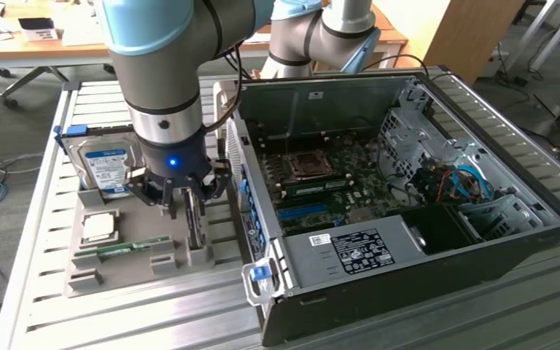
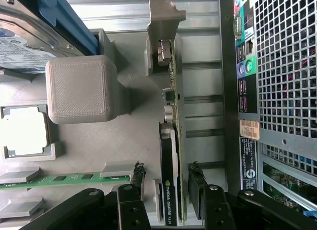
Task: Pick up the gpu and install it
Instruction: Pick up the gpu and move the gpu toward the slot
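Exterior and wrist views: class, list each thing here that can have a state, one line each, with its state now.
gpu: upright on its edge in the grey holder, not lifted.
gripper: open, a finger on either side of the gpu.
computer case: side open, inside exposed.
hard drive: standing in the holder.
memory stick: seated in its holder slot.
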### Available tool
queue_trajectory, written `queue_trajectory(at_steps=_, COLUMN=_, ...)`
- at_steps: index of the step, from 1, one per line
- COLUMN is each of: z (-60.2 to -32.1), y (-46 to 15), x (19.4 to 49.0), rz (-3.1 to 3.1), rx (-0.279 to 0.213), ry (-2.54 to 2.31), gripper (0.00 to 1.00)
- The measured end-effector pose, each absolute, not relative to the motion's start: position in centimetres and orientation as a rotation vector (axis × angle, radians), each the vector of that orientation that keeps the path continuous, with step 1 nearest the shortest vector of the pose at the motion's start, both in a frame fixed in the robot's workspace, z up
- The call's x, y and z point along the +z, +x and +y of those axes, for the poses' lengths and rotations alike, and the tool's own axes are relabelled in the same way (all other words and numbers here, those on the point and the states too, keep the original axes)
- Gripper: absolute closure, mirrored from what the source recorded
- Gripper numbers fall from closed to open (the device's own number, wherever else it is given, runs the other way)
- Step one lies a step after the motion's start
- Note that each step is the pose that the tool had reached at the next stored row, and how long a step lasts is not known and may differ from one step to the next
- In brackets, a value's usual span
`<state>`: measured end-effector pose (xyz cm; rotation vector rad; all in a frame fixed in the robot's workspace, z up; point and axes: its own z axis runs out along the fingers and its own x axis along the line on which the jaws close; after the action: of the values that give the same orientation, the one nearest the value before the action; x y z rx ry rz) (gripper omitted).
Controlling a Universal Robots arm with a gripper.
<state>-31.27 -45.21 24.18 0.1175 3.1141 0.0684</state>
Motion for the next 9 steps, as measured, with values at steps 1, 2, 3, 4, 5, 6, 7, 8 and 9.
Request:
queue_trajectory(at_steps=1, z=-45.21, y=-31.27, x=24.17, rz=3.114, rx=0.068, ry=0.118, gripper=0.51)
queue_trajectory(at_steps=2, z=-45.21, y=-31.27, x=24.17, rz=3.114, rx=0.068, ry=0.117, gripper=0.51)
queue_trajectory(at_steps=3, z=-45.21, y=-31.27, x=24.16, rz=3.114, rx=0.069, ry=0.117, gripper=0.51)
queue_trajectory(at_steps=4, z=-45.21, y=-31.27, x=24.16, rz=3.114, rx=0.069, ry=0.117, gripper=0.51)
queue_trajectory(at_steps=5, z=-45.21, y=-31.27, x=24.15, rz=3.114, rx=0.069, ry=0.117, gripper=0.51)
queue_trajectory(at_steps=6, z=-45.21, y=-31.27, x=24.15, rz=3.114, rx=0.069, ry=0.117, gripper=0.51)
queue_trajectory(at_steps=7, z=-45.21, y=-31.27, x=24.15, rz=3.114, rx=0.069, ry=0.118, gripper=0.51)
queue_trajectory(at_steps=8, z=-45.20, y=-31.27, x=24.09, rz=3.114, rx=0.069, ry=0.118, gripper=0.51)
queue_trajectory(at_steps=9, z=-45.20, y=-31.27, x=24.04, rz=3.114, rx=0.069, ry=0.117, gripper=0.51)
